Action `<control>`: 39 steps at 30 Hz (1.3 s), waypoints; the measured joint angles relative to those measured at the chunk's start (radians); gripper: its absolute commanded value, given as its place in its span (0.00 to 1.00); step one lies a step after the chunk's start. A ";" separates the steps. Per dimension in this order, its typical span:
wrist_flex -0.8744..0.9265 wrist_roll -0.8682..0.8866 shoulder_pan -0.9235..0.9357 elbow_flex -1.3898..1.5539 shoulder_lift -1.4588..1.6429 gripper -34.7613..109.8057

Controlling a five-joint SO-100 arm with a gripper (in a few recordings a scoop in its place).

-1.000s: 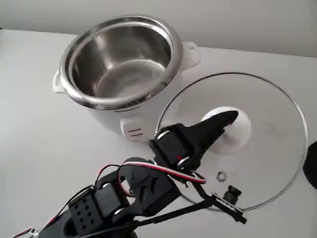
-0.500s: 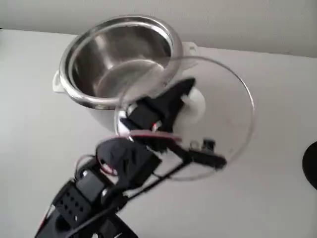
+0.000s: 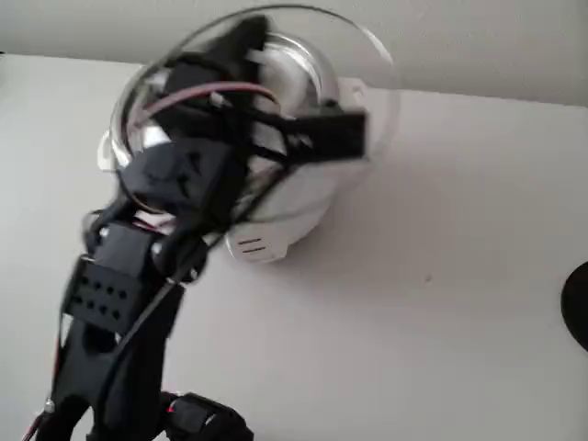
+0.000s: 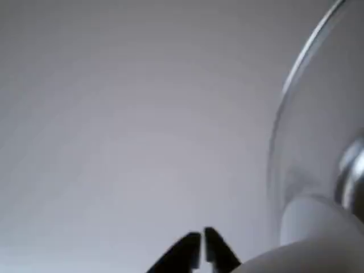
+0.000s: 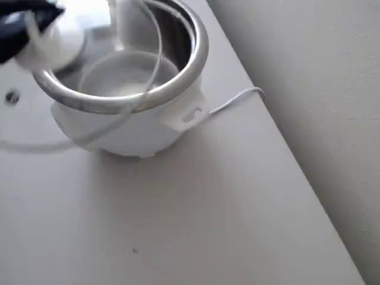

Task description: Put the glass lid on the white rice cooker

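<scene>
Glass lid point(image 3: 354, 69) lifted off the table since a moment ago, now tilted over the white rice cooker point(image 3: 276, 197), gripper point(image 3: 262, 46) fingers clamped on its white knob point(image 5: 50, 44), steel pot inside bare.

White table point(image 3: 441, 276); white cable point(image 5: 237, 98) lying on it.

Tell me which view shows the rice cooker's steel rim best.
The overhead view: the white rice cooker shows its steel rim nearly unobstructed. In the fixed view, the arm and the glass lid cover most of the rim.
</scene>
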 measured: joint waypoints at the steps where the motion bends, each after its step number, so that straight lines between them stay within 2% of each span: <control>1: 0.000 0.002 -0.038 -0.003 -0.017 0.24; 7: 0.000 -0.002 -0.149 -0.003 -0.146 0.24; 22: -0.040 -0.014 -0.196 -0.187 -0.442 0.24; 39: -0.058 -0.018 -0.235 -0.264 -0.558 0.24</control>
